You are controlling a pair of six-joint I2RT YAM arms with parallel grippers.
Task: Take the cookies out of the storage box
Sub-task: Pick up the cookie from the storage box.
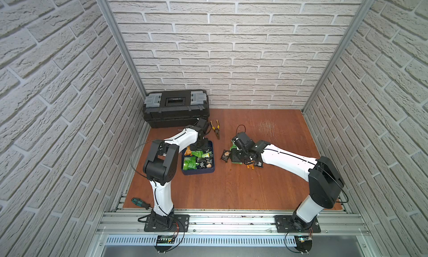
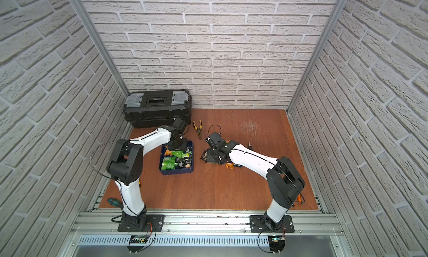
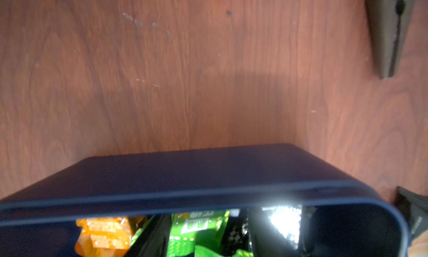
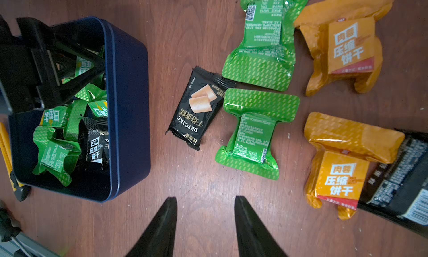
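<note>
Brick walls [image 1: 231, 59] are seen around the desk [image 1: 231, 186]. Cookies [image 4: 259, 128] are laid beside the storage box [image 4: 129, 105], others inside it. Right jaws are held apart; left jaws are apart too.

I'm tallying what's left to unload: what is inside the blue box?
Green packets, black packets and an orange packet, heaped loosely in the box. The left claw reaches in; anything under it or under the top packets is hidden.
</note>
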